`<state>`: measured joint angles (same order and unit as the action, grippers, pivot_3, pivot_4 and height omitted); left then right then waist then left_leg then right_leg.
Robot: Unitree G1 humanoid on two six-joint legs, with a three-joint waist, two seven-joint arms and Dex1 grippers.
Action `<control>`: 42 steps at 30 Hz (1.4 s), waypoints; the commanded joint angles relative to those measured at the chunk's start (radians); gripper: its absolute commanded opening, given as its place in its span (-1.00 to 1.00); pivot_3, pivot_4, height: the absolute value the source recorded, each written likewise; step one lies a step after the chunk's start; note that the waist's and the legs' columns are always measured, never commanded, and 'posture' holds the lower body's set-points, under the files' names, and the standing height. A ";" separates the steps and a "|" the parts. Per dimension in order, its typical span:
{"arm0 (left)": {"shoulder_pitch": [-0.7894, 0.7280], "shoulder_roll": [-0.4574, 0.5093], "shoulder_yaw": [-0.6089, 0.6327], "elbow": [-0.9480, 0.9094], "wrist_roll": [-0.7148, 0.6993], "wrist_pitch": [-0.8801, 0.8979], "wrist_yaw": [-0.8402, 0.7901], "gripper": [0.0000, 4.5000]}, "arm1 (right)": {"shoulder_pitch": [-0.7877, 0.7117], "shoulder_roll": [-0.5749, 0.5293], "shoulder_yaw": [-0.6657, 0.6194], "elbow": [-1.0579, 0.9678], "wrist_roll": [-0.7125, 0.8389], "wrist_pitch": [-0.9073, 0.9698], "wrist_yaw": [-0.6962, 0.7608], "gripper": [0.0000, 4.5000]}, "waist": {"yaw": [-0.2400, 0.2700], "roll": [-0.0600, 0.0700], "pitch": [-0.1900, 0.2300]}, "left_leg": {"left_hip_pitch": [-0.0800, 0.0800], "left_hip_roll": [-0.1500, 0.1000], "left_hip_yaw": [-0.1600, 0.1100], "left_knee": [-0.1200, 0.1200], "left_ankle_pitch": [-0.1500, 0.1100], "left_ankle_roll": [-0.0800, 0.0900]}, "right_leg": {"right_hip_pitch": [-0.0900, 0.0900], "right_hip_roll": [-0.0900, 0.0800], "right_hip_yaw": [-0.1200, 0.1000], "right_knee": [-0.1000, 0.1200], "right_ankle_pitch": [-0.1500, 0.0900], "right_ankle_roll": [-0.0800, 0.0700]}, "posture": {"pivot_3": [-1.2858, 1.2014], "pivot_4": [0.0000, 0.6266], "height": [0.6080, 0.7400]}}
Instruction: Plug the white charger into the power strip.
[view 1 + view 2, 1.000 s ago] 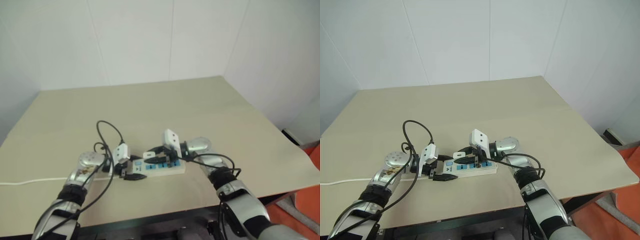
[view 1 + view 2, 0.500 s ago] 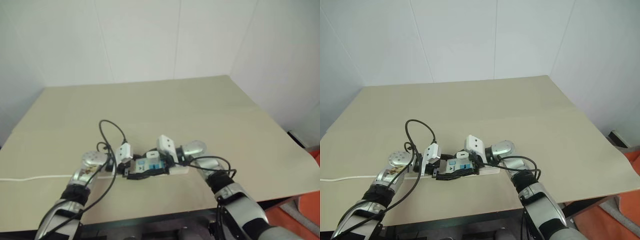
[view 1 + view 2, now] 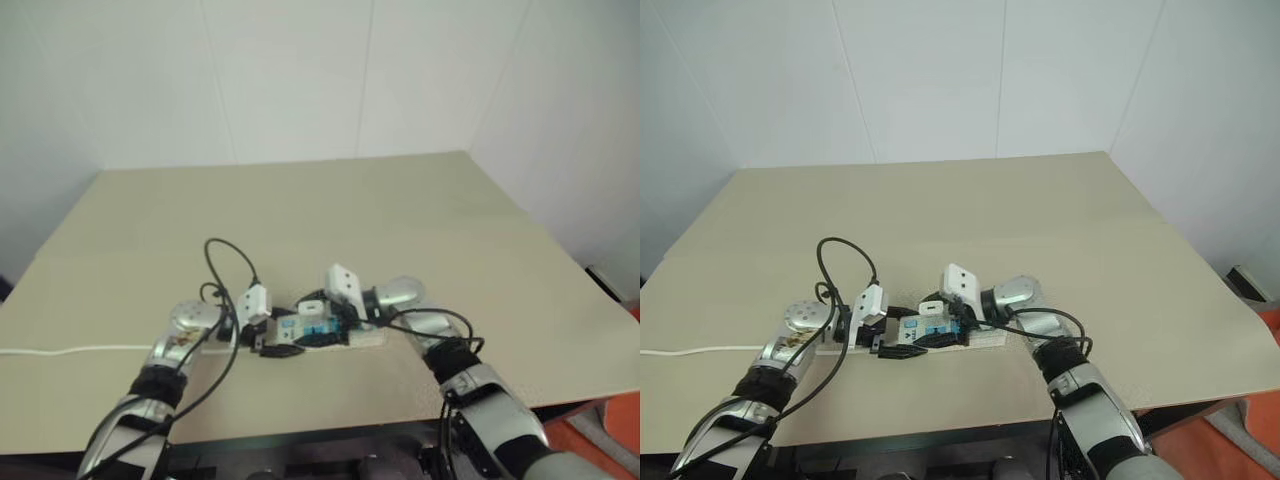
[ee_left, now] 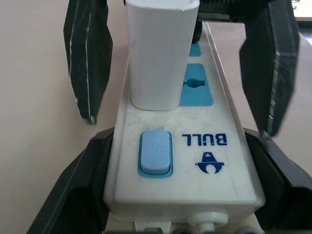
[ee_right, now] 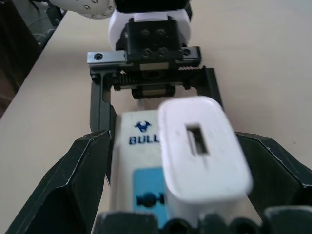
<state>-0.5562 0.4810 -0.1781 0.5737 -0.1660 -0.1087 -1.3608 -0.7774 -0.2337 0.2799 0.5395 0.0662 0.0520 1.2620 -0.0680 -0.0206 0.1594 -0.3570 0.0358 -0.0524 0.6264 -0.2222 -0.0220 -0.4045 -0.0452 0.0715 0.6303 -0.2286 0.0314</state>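
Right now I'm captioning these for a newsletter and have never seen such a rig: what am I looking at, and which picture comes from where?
This is a humanoid robot with two arms, each ending in a two-fingered black tool. The two wide pictures come from cameras in its head, looking down at a beige table. The two close ones come from a camera on each wrist, looking along that arm's tool. On the table lies a white power strip with blue sockets and a thin white cord. The left tool has its fingers either side of the strip's end by the blue switch. A white charger stands in the socket next to that switch. The right tool is open, its fingers either side of the charger, not touching it.
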 commanded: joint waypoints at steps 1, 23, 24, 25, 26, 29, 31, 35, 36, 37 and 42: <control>0.012 0.001 -0.013 0.061 0.034 0.017 0.021 0.80 | -0.001 -0.059 -0.053 -0.108 0.062 0.031 0.026 0.98 | 0.000 0.000 0.000 | 0.000 0.000 0.000 0.000 0.000 0.000 | 0.000 0.000 0.000 0.000 0.000 0.000 | 0.03 -0.52 1.00; 0.132 0.273 0.262 -0.527 -0.282 0.292 -0.017 1.00 | 0.201 -0.434 -0.271 -0.433 0.229 0.158 0.012 0.98 | 0.019 -0.002 0.019 | -0.032 0.000 -0.001 0.005 0.000 0.000 | -0.028 -0.001 -0.001 -0.001 0.001 0.000 | 0.03 -0.52 1.00; 0.136 0.282 0.276 -0.536 -0.284 0.302 -0.002 1.00 | 0.214 -0.453 -0.288 -0.441 0.237 0.164 0.011 0.98 | 0.021 -0.002 0.020 | -0.032 0.000 -0.001 0.005 0.000 0.000 | -0.028 -0.001 -0.001 -0.001 0.001 0.000 | 0.03 -0.52 1.00; 0.142 0.288 0.286 -0.547 -0.288 0.309 0.009 1.00 | 0.226 -0.467 -0.301 -0.450 0.244 0.168 0.007 0.98 | 0.021 -0.002 0.020 | -0.032 0.000 0.000 0.005 0.000 0.000 | -0.028 -0.001 -0.001 0.000 0.001 0.000 | 0.03 -0.52 1.00; 0.151 0.296 0.296 -0.557 -0.291 0.315 0.020 1.00 | 0.241 -0.483 -0.317 -0.461 0.252 0.173 0.004 0.98 | 0.021 -0.002 0.020 | -0.032 0.000 0.000 0.005 0.000 0.000 | -0.028 0.000 -0.001 0.000 0.001 0.000 | 0.03 -0.52 1.00; 0.191 0.316 0.324 -0.581 -0.297 0.332 0.044 1.00 | 0.287 -0.528 -0.360 -0.491 0.274 0.187 -0.006 0.98 | 0.019 -0.002 0.021 | -0.032 0.000 0.000 0.005 0.000 0.000 | -0.028 0.000 -0.001 0.000 0.001 0.000 | 0.03 -0.52 1.00; 0.212 0.321 0.336 -0.589 -0.302 0.343 0.060 1.00 | 0.313 -0.546 -0.379 -0.506 0.279 0.188 -0.019 0.98 | 0.020 -0.003 0.021 | -0.032 0.000 0.000 0.005 0.000 0.000 | -0.028 0.000 -0.001 0.000 0.001 0.000 | 0.03 -0.52 1.00; 0.238 0.320 0.344 -0.596 -0.304 0.352 0.086 1.00 | 0.349 -0.561 -0.404 -0.529 0.291 0.196 -0.054 0.98 | 0.022 -0.003 0.021 | -0.032 0.000 0.000 0.007 0.000 0.000 | -0.028 0.000 -0.001 0.001 0.002 0.000 | 0.03 -0.52 1.00; 0.241 0.318 0.342 -0.601 -0.306 0.354 0.091 1.00 | 0.355 -0.562 -0.408 -0.532 0.292 0.197 -0.062 0.98 | 0.022 -0.004 0.022 | -0.032 0.000 0.000 0.007 0.000 0.000 | -0.028 0.000 -0.001 0.001 0.002 0.000 | 0.03 -0.52 1.00; 0.244 0.314 0.339 -0.606 -0.308 0.355 0.096 1.00 | 0.361 -0.563 -0.412 -0.535 0.292 0.196 -0.070 0.98 | 0.022 -0.004 0.022 | -0.032 0.000 0.000 0.008 0.000 0.000 | -0.028 0.000 -0.001 0.001 0.002 0.000 | 0.03 -0.52 1.00; 0.252 0.302 0.324 -0.620 -0.311 0.358 0.111 1.00 | 0.389 -0.569 -0.417 -0.549 0.285 0.189 -0.101 0.98 | 0.023 -0.004 0.022 | -0.032 0.000 0.000 0.009 0.000 0.000 | -0.027 0.000 0.000 0.001 0.002 0.000 | 0.03 -0.52 1.00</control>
<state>-0.3076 0.7803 0.1357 -0.0145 -0.4612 0.2468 -1.2556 -0.3921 -0.7852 -0.0980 0.0261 0.3369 0.2476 1.1735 -0.0453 -0.0251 0.1815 -0.3893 0.0357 -0.0523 0.6352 -0.2220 -0.0221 -0.4318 -0.0455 0.0710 0.6311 -0.2262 0.0311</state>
